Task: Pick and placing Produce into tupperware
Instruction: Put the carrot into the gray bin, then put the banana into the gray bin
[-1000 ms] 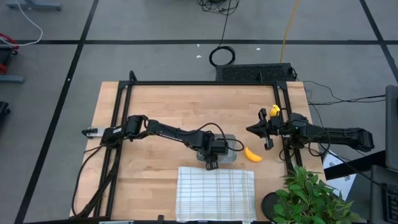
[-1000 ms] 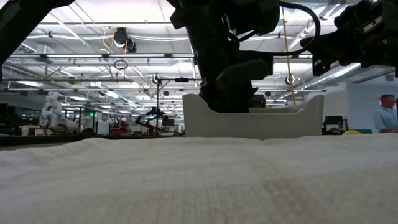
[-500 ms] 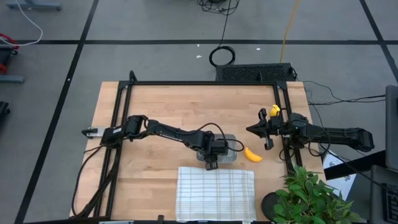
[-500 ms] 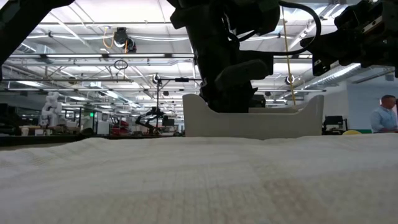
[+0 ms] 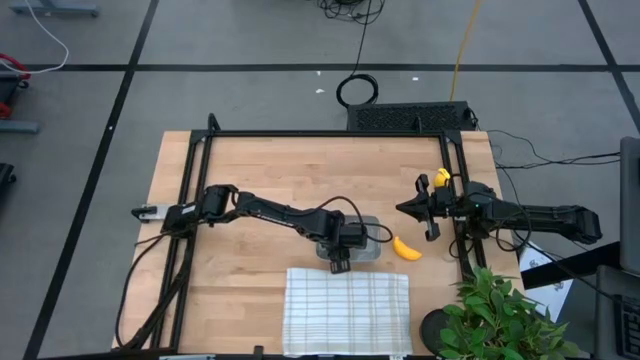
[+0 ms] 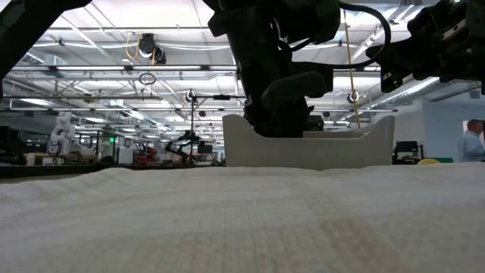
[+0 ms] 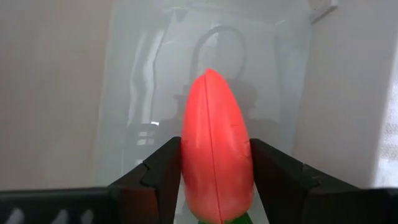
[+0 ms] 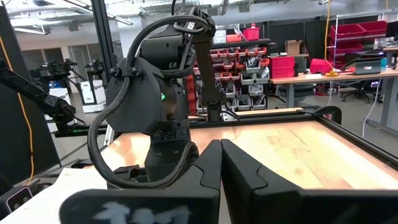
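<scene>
My left gripper (image 5: pixel 340 254) reaches steeply down into the translucent tupperware (image 5: pixel 366 243) at the table's middle and is shut on the orange carrot (image 7: pixel 214 143). In the low view the gripper (image 6: pixel 279 114) stands inside the tupperware's pale wall (image 6: pixel 341 150). The curved yellow banana (image 5: pixel 405 248) lies on the wood just right of the tupperware. A small round yellow fruit (image 5: pixel 441 178) sits at the far right. My right gripper (image 5: pixel 404 208) waits shut, raised near the table's right edge. My left gripper pinches the carrot's thick part (image 7: pixel 188 177), close to its green top, between its two fingers (image 7: pixel 163 174). It comes from above, slanting steeply down. The carrot lies along the fingers, its pointed tip (image 7: pixel 210 74) aimed at the tupperware's floor; whether it touches, I cannot tell.
A white grid-striped cloth (image 5: pixel 347 308) lies at the near edge, just in front of the tupperware. A leafy potted plant (image 5: pixel 500 315) stands at the near right corner. A black frame (image 5: pixel 320 133) runs around the table. A person (image 6: pixel 474 140) stands in the room beyond.
</scene>
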